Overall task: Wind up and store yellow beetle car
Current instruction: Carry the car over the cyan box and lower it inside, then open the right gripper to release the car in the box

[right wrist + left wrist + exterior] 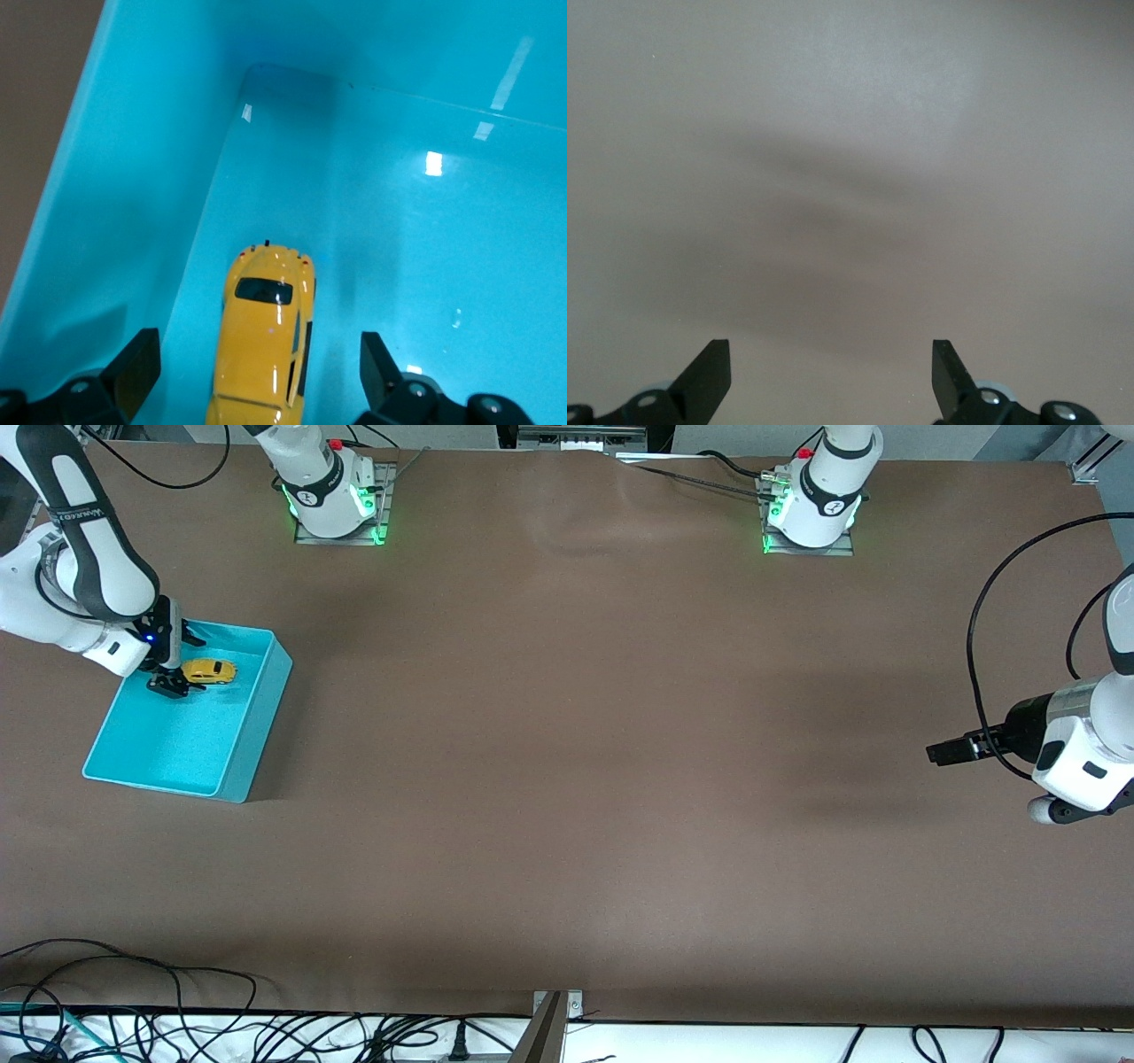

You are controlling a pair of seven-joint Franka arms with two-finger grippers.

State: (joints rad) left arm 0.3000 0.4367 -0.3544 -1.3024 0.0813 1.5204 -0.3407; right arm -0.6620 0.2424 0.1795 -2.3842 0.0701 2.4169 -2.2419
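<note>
— Two tools are mine. Which one do you want first?

— Whichever is with the car.

— That is my right tool [168, 682], low inside the turquoise bin [226, 757], at the end of the bin that lies farther from the front camera. Its fingers [133, 367] are spread wide and grip nothing. The yellow beetle car [209, 671] sits on the bin's floor on its wheels, and in my right wrist view [264, 341] its body lies between the two fingertips with blue floor showing on either side, so neither finger touches it. From across the surface the car shows just beside the tool, toward the middle of the bin.

— And how does the car lie in the bin?

— Close to one short wall, its length running along that wall, one rounded end pointing at a corner of the bin.

— Your other tool?

— My left tool [941, 751] waits well apart from all of that, up over the bare brown surface [567, 779] at the left arm's end. Its fingers [709, 372] are also spread wide and carry nothing; under them my left wrist view shows only plain brown surface and soft shadow.
</note>
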